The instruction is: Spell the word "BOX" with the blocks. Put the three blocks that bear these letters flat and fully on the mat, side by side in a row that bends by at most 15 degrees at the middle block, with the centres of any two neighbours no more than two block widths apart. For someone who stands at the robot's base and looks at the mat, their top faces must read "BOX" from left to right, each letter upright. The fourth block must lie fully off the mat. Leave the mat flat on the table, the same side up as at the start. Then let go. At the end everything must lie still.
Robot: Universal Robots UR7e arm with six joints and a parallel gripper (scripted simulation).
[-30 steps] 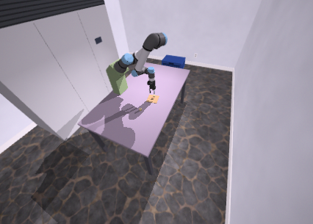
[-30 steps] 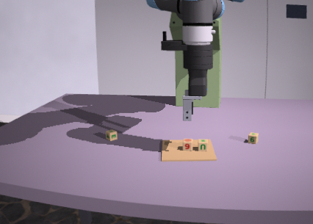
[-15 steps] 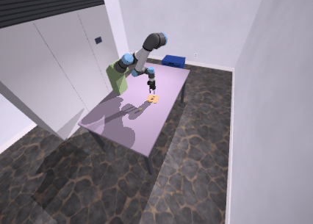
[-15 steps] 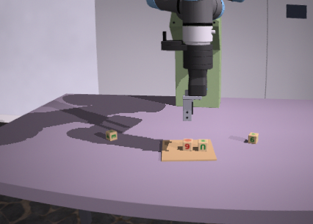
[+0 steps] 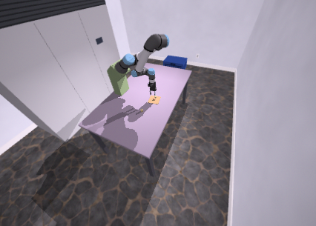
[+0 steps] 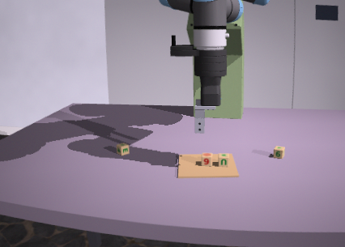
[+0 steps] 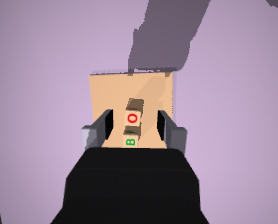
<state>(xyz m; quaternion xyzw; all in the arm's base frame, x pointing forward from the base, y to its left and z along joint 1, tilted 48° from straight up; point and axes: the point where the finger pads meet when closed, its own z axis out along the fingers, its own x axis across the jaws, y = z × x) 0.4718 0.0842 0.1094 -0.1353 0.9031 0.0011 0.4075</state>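
The mat is a thin, pale orange rectangle lying flat on the lilac surface. Two small cubes of light wood colour stand on it, near each other in a line. The O block has a red O on top and a red 9-like mark on the side facing the exterior camera. The B block carries a green B on top, with a green arch-shaped mark on its side; from the robot's base it is left of the O block.

The other two blocks sit on the surface, well apart from the mat on opposite sides. The m block, on the base's right, shows a green m-like mark; the 6 block, on its left, a green 6-like one. Their top letters are too slanted and small to read.

The claw hangs above the mat, pointing down, its fingers fully spread with nothing gripped between them.
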